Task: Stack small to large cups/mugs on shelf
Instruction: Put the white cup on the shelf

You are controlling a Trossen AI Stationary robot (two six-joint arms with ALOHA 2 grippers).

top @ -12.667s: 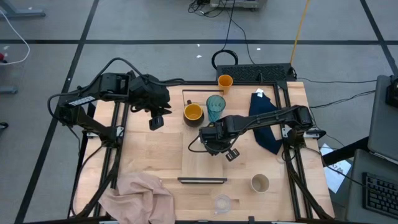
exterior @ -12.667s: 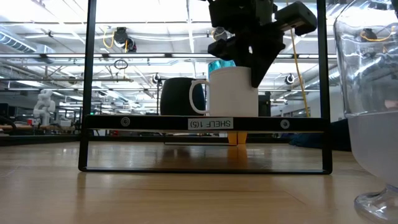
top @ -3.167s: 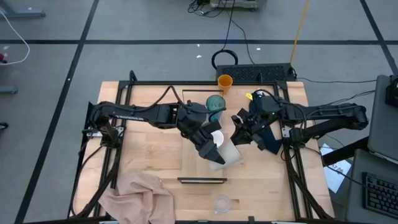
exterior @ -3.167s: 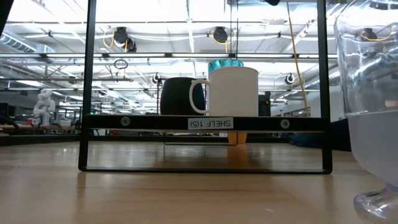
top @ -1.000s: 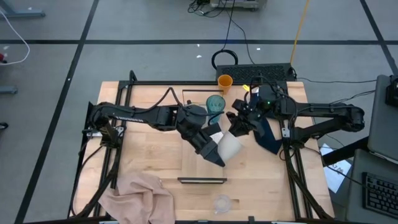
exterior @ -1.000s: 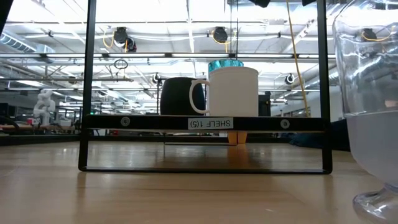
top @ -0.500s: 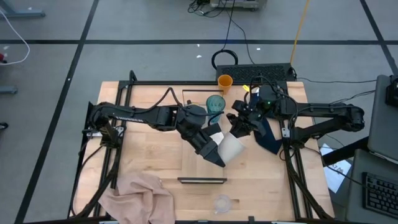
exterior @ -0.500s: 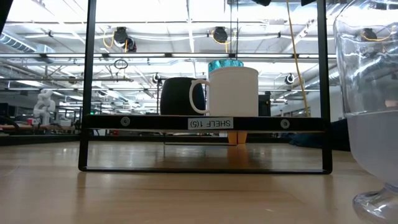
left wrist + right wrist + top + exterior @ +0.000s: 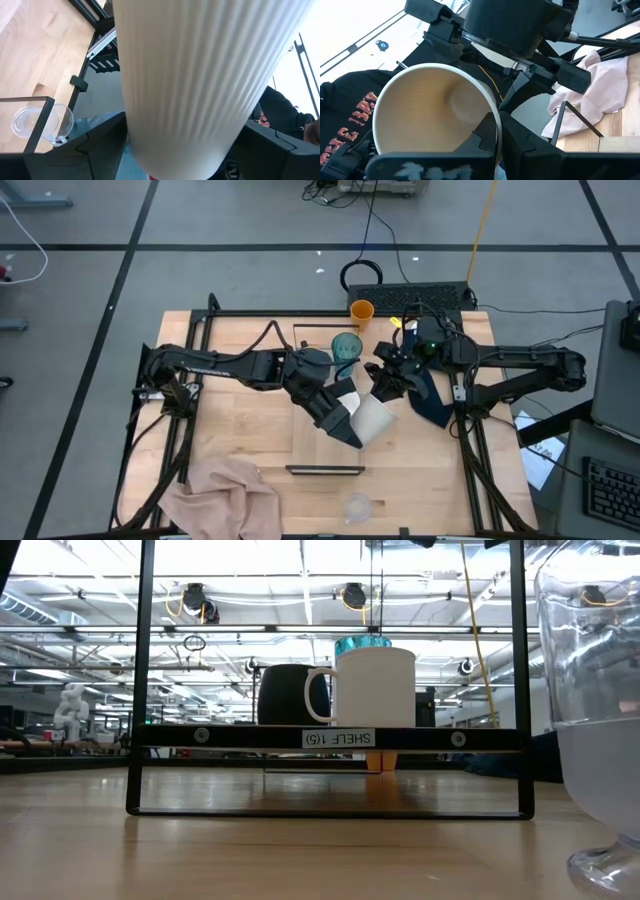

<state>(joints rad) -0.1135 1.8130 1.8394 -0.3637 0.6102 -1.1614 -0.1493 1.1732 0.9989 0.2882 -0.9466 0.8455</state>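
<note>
The beige ribbed cup (image 9: 372, 418) hangs tilted above the shelf (image 9: 318, 442), a pale board, between my two grippers. My left gripper (image 9: 352, 428) comes from the table's left and is closed around the cup's body. My right gripper (image 9: 383, 392) comes from the right and is shut on the cup's rim. On the shelf stand the white mug (image 9: 375, 688), the dark mug (image 9: 285, 693) and the teal tumbler (image 9: 347, 347). The orange cup (image 9: 361, 310) stands on the table at the far edge. The clear glass (image 9: 357, 506) stands near the front edge. My left gripper holds the cup's ribbed side wall (image 9: 137, 120) between its two fingers (image 9: 100, 145), which lie across the body. The cup is clear of the shelf and tilted, its mouth toward my right arm. My right gripper pinches the cup's rim (image 9: 489, 117), one finger inside the mouth and one outside. It comes from the table's far right side, pointing level.
A pink cloth (image 9: 225, 490) lies at the near left corner. A dark blue cloth (image 9: 432, 400) lies under my right arm. Dark frame rails (image 9: 185, 430) run along both sides of the table. The shelf's near dark rail (image 9: 325, 470) stands behind the clear glass.
</note>
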